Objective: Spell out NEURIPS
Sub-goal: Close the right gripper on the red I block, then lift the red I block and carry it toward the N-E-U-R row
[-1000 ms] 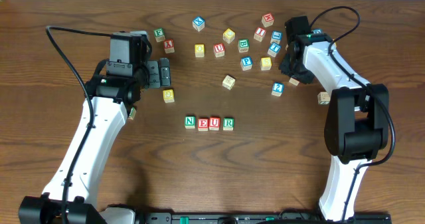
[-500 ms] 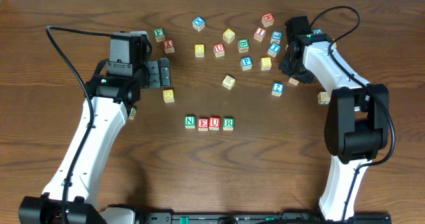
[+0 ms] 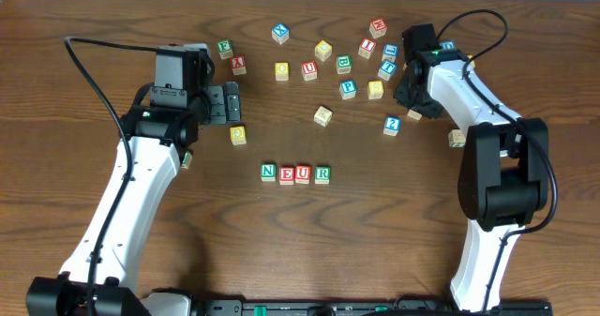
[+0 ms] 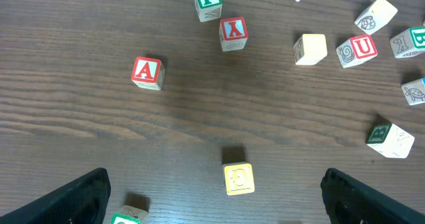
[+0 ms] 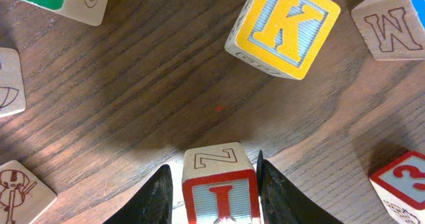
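Observation:
Four blocks spelling N (image 3: 268, 173), E (image 3: 286, 174), U (image 3: 303, 174), R (image 3: 322, 173) stand in a row at the table's middle. My right gripper (image 3: 412, 93) is low over the table at the back right. In the right wrist view its fingers (image 5: 212, 169) are open around a red I block (image 5: 220, 187), whose side face shows an outlined Z. My left gripper (image 3: 230, 102) is open and empty at the back left, with a yellow block (image 4: 238, 178) on the table between its fingers (image 4: 216, 197), which do not touch it.
Several loose blocks lie scattered along the back, among them a blue P block (image 3: 348, 87) and a red A block (image 4: 147, 72). A yellow K block (image 5: 283, 26) lies just ahead of the right gripper. A tan block (image 3: 457, 139) sits by the right arm.

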Robot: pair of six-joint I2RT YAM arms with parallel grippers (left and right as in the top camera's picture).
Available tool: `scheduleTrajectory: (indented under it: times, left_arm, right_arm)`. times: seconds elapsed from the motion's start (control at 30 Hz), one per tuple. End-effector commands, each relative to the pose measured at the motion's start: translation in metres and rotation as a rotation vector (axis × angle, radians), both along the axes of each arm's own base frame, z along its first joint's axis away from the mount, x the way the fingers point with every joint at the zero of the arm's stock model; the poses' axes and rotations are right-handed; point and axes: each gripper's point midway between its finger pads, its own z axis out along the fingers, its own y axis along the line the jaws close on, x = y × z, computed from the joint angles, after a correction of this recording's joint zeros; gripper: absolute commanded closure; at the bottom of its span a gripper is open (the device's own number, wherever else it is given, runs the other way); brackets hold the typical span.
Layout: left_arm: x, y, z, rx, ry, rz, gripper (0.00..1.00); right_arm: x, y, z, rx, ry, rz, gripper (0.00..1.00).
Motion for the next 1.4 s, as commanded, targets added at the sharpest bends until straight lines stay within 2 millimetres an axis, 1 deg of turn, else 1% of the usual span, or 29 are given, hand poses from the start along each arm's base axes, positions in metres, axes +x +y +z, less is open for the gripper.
scheduleTrajectory:
  times: [0.0,0.3,0.5,0.6,0.67,1.13,1.37]
  left_arm:
    - [0.004,0.0021,0.0163,0.005,-0.042,0.0,0.0]
    - [0.004,0.0021,0.0163,0.005,-0.042,0.0,0.0]
    - [0.004,0.0021,0.0163,0.005,-0.042,0.0,0.0]
    - [0.004,0.0021,0.0163,0.005,-0.042,0.0,0.0]
    - [0.004,0.0021,0.0163,0.005,-0.042,0.0,0.0]
    - [0.004,0.0021,0.0163,0.005,-0.042,0.0,0.0]
    - [0.004,0.0021,0.0163,0.005,-0.042,0.0,0.0]
  right_arm:
    - [-0.0032,-0.0014,-0.0084,-0.022,0.012,0.002,0.64]
    - [-0.003,-0.0008,-0.0102,-0.021,0.009,0.004,0.64]
    - [-0.0027,-0.0007,-0.0101,-0.021,0.008,0.004,0.67]
    - [-0.0027,-0.0002,-0.0101,-0.019,0.007,0.005,0.75]
    - [-0.0027,0.0003,-0.0102,-0.017,0.008,0.005,0.77]
    - [-0.0024,0.0015,-0.0099,-0.013,0.007,0.007,0.77]
    - [0.0039,0.003,-0.0012,-0.012,-0.007,0.015,0.79]
